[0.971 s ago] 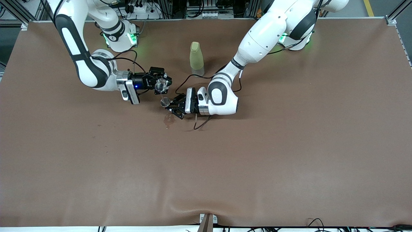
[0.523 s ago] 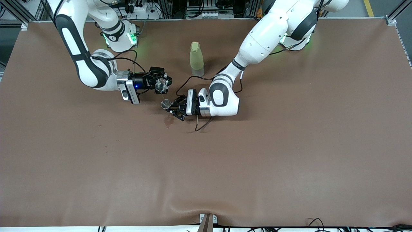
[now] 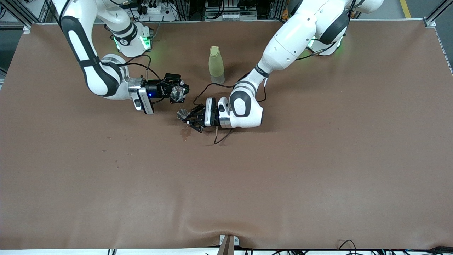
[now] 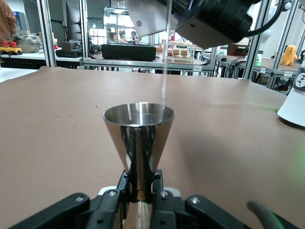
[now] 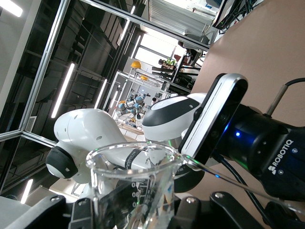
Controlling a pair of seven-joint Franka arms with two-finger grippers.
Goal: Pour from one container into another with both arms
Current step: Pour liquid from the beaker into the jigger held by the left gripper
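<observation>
My right gripper [image 3: 178,92] is shut on a clear glass measuring beaker [image 3: 176,94], tipped over toward the left arm. A thin stream of liquid [image 4: 165,62] falls from it into a shiny steel cone-shaped jigger [image 3: 182,113]. My left gripper [image 3: 187,119] is shut on that jigger's [image 4: 138,126] narrow waist and holds it upright just above the table, right under the beaker's [image 5: 138,183] spout. The left arm's wrist [image 5: 214,129] fills the right wrist view past the beaker.
A pale yellow-green bottle [image 3: 216,64] stands upright on the brown table [image 3: 283,170], farther from the front camera than both grippers. A small wet stain [image 3: 184,132] lies on the table just nearer than the jigger. A cable [image 3: 221,136] loops beneath the left wrist.
The left gripper with the jigger has barely moved and stays at the same height. The right gripper holds still with the beaker tipped.
</observation>
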